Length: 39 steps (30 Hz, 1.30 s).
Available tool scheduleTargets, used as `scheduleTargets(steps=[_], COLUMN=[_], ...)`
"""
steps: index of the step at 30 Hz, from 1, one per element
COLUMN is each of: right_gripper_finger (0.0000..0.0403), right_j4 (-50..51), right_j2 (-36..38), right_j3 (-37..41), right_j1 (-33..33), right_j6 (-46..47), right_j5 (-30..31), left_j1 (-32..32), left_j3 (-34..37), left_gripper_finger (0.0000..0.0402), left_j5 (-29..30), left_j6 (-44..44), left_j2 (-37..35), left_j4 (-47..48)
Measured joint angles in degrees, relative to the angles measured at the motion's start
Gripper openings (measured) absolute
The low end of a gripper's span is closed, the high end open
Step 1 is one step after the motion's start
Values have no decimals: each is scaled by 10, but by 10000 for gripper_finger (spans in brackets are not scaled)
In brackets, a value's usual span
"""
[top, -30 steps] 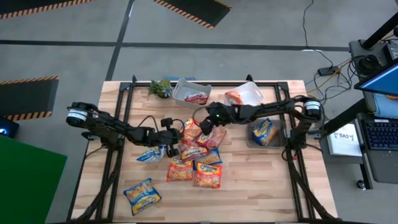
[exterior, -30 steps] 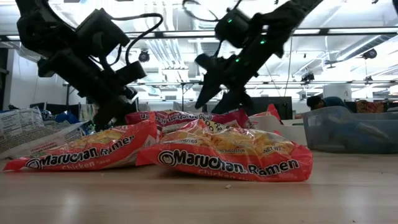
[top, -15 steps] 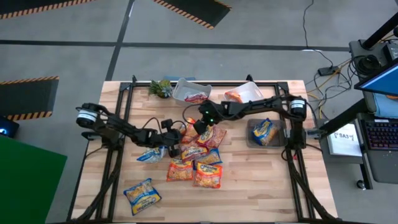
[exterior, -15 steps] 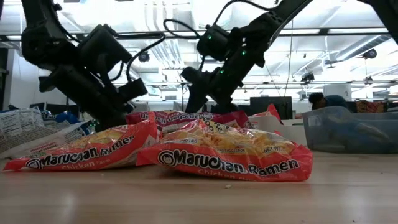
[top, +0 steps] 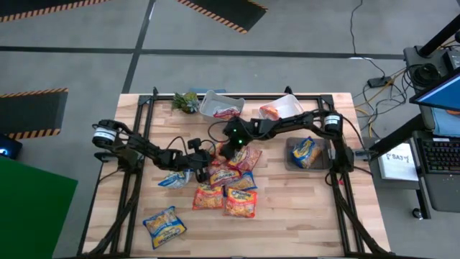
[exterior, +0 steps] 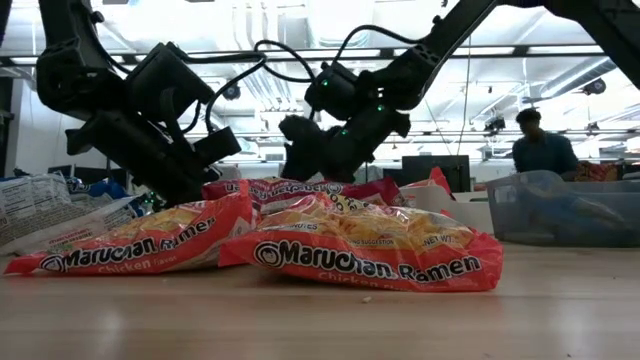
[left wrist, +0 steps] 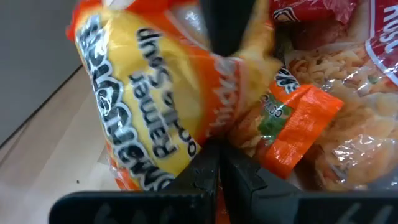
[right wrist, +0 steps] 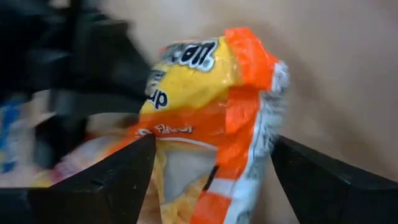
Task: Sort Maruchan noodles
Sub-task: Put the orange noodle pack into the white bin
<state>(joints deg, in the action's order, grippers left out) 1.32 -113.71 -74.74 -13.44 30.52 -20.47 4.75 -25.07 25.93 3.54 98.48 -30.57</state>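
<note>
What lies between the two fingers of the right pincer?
An orange-and-yellow noodle packet sits between the spread fingers of the right pincer, as the right wrist view shows.

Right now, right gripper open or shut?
Open. In the right wrist view the right gripper has its fingers spread either side of an orange noodle packet.

Both dark arms reach inward to the table's middle, the left gripper (top: 203, 160) with fingers pressed together (tips meeting in its wrist view), the right gripper (top: 224, 150) just beside it, its two fingers (right wrist: 106, 186) spread wide apart.
</note>
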Motion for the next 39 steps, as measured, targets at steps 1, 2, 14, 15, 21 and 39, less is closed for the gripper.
scheduleTargets(steps=[1, 2, 14, 15, 21, 39], right_gripper_finger=[298, 291, 125, 106, 26, 21], right_j4=[-5, -9, -12, -11, 5, 227], right_j2=[-2, -4, -2, 0, 23, 225], right_j3=[0, 0, 0, 0, 0, 0], right_j1=[0, 1, 2, 2, 5, -23], right_j6=[0, 0, -5, -5, -13, -52], right_j5=[-13, -19, -20, -20, -23, -5], left_j1=[0, 0, 0, 0, 1, 1], left_j3=[0, 0, 1, 1, 3, -3], left_gripper_finger=[0, 0, 0, 0, 0, 0], left_j5=[-1, -1, -4, -7, -15, -5], left_j6=[0, -1, -5, -10, -23, -175], left_j2=[0, 0, -6, -9, -71, -395], left_j4=[0, -1, -6, -4, 44, 101])
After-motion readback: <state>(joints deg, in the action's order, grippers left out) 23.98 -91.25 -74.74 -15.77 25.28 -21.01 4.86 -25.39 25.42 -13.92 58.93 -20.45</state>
